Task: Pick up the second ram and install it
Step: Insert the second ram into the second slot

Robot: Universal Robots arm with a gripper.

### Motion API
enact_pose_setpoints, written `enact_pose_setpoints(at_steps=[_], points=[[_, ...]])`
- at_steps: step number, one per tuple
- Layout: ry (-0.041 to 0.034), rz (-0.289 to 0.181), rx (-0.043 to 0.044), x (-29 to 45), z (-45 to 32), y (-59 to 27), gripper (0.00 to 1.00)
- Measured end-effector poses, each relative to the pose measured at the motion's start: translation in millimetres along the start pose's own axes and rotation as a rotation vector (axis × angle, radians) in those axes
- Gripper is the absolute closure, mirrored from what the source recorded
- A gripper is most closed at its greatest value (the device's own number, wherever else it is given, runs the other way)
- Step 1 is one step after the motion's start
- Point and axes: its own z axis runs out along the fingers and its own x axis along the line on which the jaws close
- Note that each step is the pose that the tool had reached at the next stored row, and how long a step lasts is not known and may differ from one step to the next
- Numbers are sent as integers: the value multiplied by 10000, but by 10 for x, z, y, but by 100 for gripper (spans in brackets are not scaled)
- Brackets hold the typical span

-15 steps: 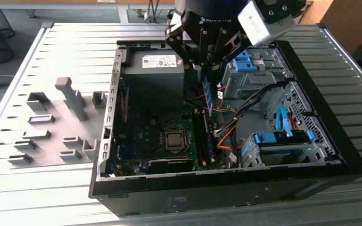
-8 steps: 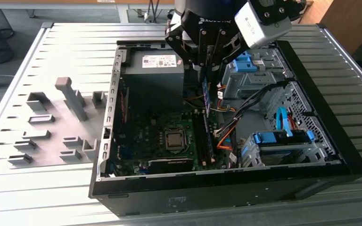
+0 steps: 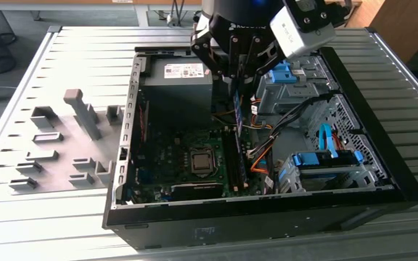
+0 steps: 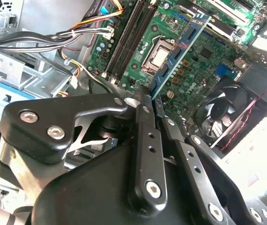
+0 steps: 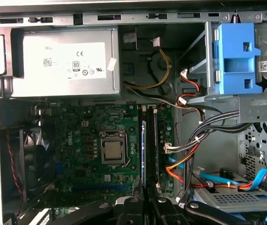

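Note:
My gripper (image 3: pixel 236 81) hangs over the open computer case (image 3: pixel 383 168), shut on the second ram (image 3: pixel 237 106), a thin blue-green stick held on edge below the fingers. In the second wrist view the ram (image 4: pixel 180 51) runs out from between the closed fingertips (image 4: pixel 145 105) over the motherboard (image 4: pixel 194 79). In the first wrist view its blue edge (image 5: pixel 144 150) lines up over the long black memory slots (image 5: pixel 155 145), still above them. The slots also show in the exterior view (image 3: pixel 234 163).
A silver power supply (image 5: pixel 65 63) fills the case's far end. A blue drive bracket (image 5: pixel 236 56) and bundled cables (image 5: pixel 189 154) crowd beside the slots. The CPU socket (image 5: pixel 112 150) and a fan (image 4: pixel 232 112) lie on the other side. Grey fixture blocks (image 3: pixel 63 141) stand on the slatted table.

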Motion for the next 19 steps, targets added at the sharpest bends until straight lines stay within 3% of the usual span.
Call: enact_pose_setpoints(at_steps=[8,12,19], points=[[0,54,1,1,71,0,86],[0,585,9,1,115,1,86],[1,669,11,2,120,1,86]])
